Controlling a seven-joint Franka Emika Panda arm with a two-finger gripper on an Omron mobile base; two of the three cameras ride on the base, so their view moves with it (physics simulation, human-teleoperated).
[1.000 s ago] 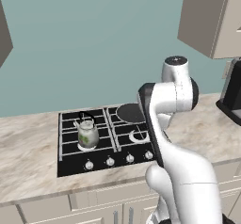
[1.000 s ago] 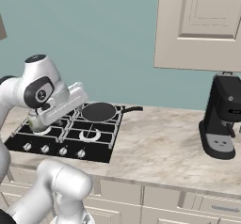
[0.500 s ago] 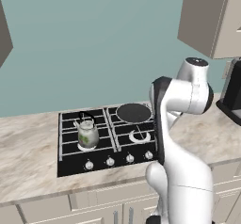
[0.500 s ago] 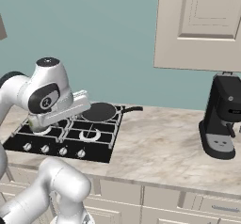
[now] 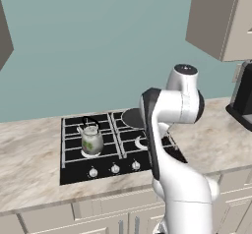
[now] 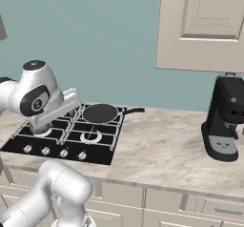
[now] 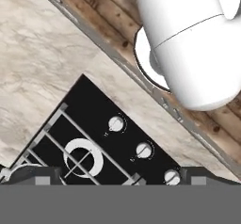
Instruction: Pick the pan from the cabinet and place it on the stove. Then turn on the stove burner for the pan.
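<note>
In the left base view, the stove [image 5: 113,144] is carrying a small glass kettle [image 5: 91,138] on its near left burner, while the pan [image 5: 132,118] is sitting on the far right burner, half hidden by the arm, which has swung nearer since a second ago.

In the right base view, the pan [image 6: 100,113] is lying flat, handle pointing right toward the coffee machine [image 6: 225,124]; the cabinet [image 6: 202,25] is hanging above.

In the hand view, three silver knobs [image 7: 143,149] are showing; no lettering is reading clearly. Whether the gripper is spread or closed, I cannot tell.

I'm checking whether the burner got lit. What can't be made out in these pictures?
- Gripper: hand view, its tips are cut off by the bottom edge; open or shut is unclear.
- Knobs: too small to read their settings.
- Pan: left base view, half hidden by the arm.
- Flame under the pan: the pan covers that burner.
</note>
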